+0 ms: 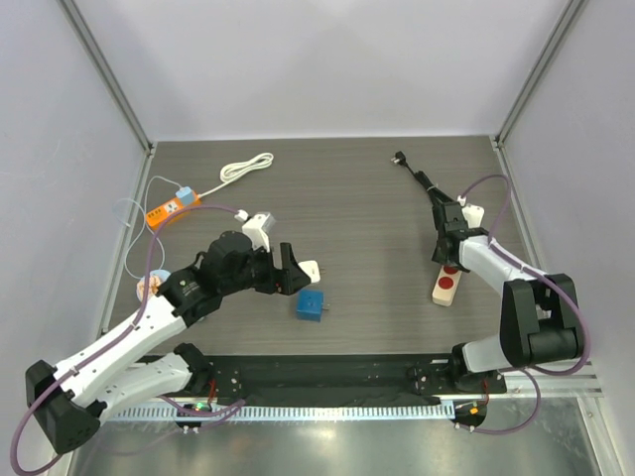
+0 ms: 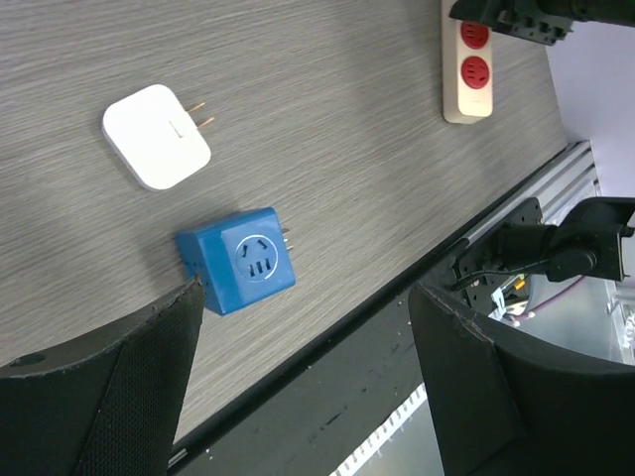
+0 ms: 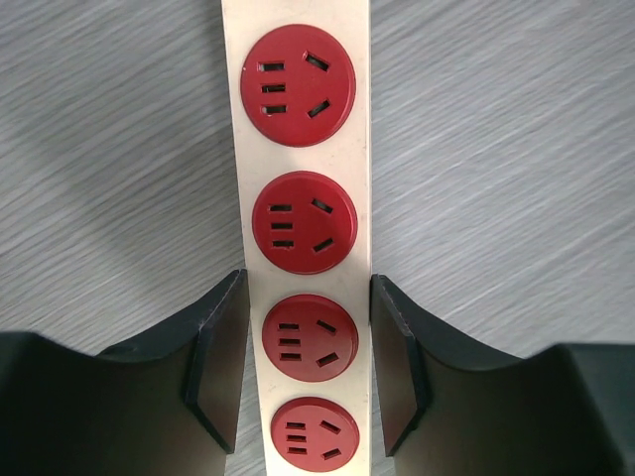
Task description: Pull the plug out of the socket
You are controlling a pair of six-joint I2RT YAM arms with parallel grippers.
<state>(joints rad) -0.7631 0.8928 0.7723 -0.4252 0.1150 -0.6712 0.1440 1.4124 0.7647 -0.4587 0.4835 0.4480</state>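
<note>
Nearest thing is the black base rail (image 1: 317,375) that both arms are bolted to, along the 6 o'clock edge of the dark wood-grain table (image 1: 357,198).

From there the left arm leans in toward the middle, and the left gripper (image 1: 291,270) (image 2: 298,367) is spread wide with nothing between its black fingers (image 2: 109,397). Just off its tip, at about 3 o'clock from it, sits a flat white square plug with two brass pins (image 1: 311,268) (image 2: 157,136), lying loose on the table. At roughly 6 o'clock from that plug, close by but not touching, is a blue cube socket adapter (image 1: 313,305) (image 2: 243,260), also just sitting there on its own.

Over on the 3 o'clock side of the table is a cream power strip with round red sockets (image 1: 444,290) (image 3: 306,159) (image 2: 466,89), well apart from both of those. The right gripper (image 1: 448,256) (image 3: 306,367) straddles it, one pad on each long edge, and from the wrist view they look pressed right up against the sides, so I'd call it clamped on the strip. A thin black cable (image 1: 422,180) runs off the strip toward 12 o'clock.

Way off at 10 o'clock there's a small orange power strip (image 1: 171,208) with a coiled white cord (image 1: 248,167).
</note>
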